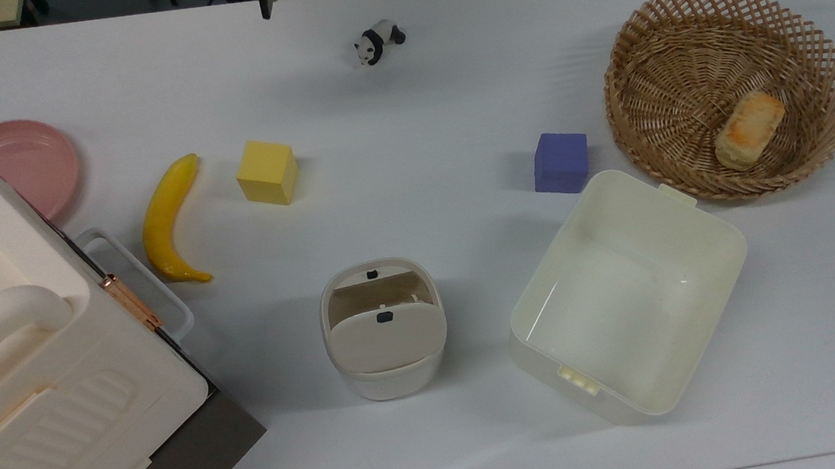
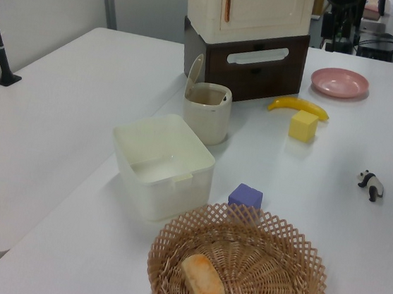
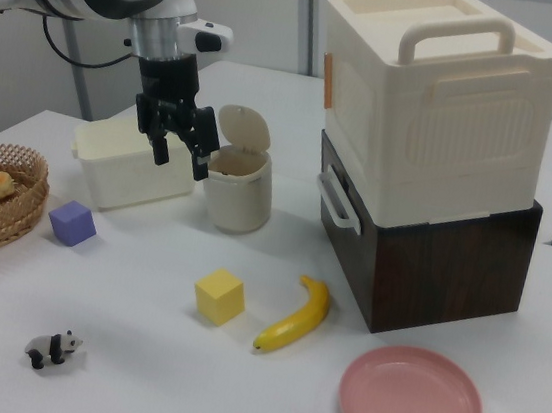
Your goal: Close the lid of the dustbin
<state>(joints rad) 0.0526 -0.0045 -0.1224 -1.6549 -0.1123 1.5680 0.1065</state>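
The bin (image 3: pixel 236 192), mid-table toward one long edge, is judged light and tippable, its thin stiff hinged lid (image 3: pixel 245 129) standing upright, best pushed near the free top edge by the empty open gripper (image 3: pixel 182 155).

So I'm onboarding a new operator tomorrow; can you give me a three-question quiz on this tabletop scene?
1. True or false: the lid of the dustbin stands raised, leaving the opening uncovered.
2. What lies inside the wicker basket?
A. banana
B. piece of bread
C. panda figurine
3. Fill in: in the right view, the open pincer hangs to the ____ of the dustbin.

Key
1. True.
2. B: the bread is in the basket; the banana and the panda figurine lie on the table.
3. Left, on the right view's left.
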